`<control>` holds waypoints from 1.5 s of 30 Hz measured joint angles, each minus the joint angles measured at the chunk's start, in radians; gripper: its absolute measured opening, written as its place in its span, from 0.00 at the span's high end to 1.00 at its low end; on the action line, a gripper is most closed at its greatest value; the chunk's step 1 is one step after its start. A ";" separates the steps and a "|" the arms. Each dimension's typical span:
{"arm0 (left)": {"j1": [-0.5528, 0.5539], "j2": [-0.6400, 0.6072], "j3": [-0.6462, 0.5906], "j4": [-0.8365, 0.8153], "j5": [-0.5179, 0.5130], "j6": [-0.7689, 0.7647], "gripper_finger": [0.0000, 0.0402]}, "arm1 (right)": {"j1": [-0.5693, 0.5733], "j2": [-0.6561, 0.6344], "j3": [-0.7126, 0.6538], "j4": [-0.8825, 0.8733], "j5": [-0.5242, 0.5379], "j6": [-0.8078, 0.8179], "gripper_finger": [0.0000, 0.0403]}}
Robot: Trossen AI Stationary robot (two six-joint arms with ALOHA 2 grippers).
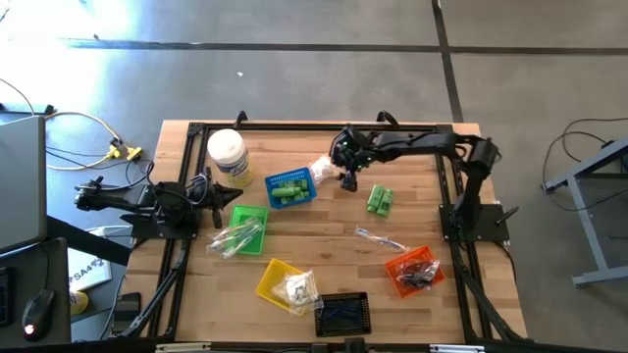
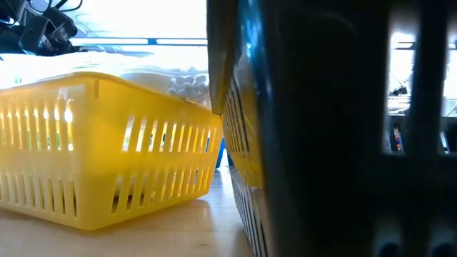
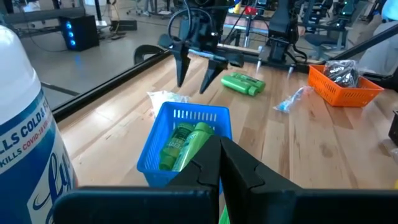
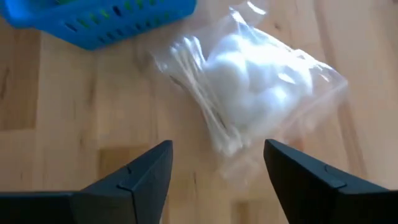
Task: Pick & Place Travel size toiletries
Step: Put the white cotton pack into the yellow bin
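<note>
Starting at the table's nine o'clock side, the left gripper (image 1: 218, 197) sits parked by the big white-lidded jar (image 1: 228, 157), fingers pressed together, nothing in them. The jar's label reads "KILLS COLD &" and "KILLS COVID-19"; the brand name itself is cut off.

Moving toward centre: a green basket (image 1: 249, 227) holds clear sachets, and the blue basket (image 1: 290, 188) carries green bottles (image 3: 184, 144), print too small to read.

Now the action. The right gripper (image 4: 216, 168) hangs over a clear sachet (image 4: 249, 109) of cotton balls and thin sticks, lying flat on the wood just at the blue basket's three o'clock, toward the table's twelve o'clock edge. Jaws spread wide, empty.

My read: this pick wants a straight descent with the fingers straddling the puffy middle, not the slippery film edge. Closing over the cotton bulge should give grip, while pinching only loose plastic risks a slide-out.

Further right, two green bottles (image 1: 380, 200) lie on bare wood, another sachet (image 1: 378, 238) below them, and an orange basket (image 1: 412, 270) with dark pieces sits at four o'clock.
</note>
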 joint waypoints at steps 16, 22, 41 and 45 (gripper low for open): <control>0.000 0.000 0.000 -0.010 0.000 -0.001 1.00 | 0.002 0.157 0.134 -0.041 -0.001 0.036 0.39; 0.000 0.000 0.000 -0.023 0.000 -0.002 1.00 | 0.005 0.157 0.134 -0.036 -0.006 0.035 0.51; 0.000 0.000 0.000 -0.027 -0.001 -0.024 1.00 | 0.011 0.152 0.167 -0.042 -0.042 0.070 0.96; 0.000 0.000 0.000 -0.027 -0.001 -0.027 1.00 | 0.009 0.151 0.205 -0.097 -0.043 0.068 0.94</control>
